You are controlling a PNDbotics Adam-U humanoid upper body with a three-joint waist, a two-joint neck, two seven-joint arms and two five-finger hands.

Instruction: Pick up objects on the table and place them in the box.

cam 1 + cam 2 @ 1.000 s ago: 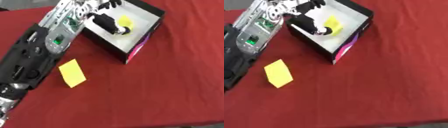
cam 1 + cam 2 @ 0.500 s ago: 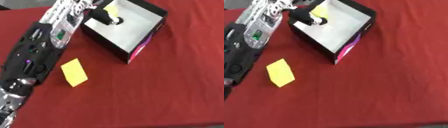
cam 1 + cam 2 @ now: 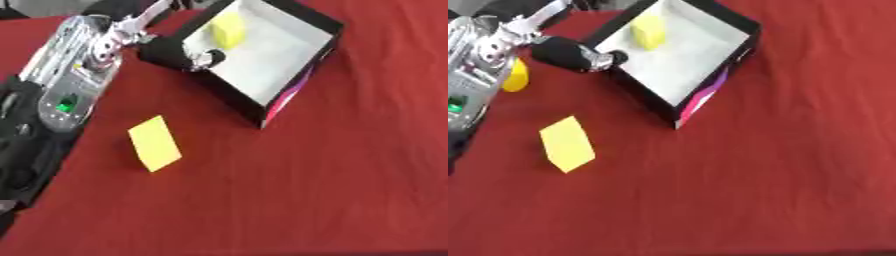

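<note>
My left hand (image 3: pixel 579 56) holds nothing, fingers open at the black white-lined box's (image 3: pixel 308 72) rim, so I should reach squarely over the yellow block (image 3: pixel 155 143) on the red cloth (image 3: pixel 332 180) beside it.

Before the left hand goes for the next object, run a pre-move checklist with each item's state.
1. Yellow block inside the box: ok.
2. Left hand free of objects: ok, as far as visible.
3. Left hand clear of the box: not ok, a fingertip sits at the near wall.
4. Yellow block on the red cloth, unobstructed: ok.
5. Rounded yellow thing beside the arm reachable: cannot tell.
6. Right hand position: cannot tell, not shown.
</note>
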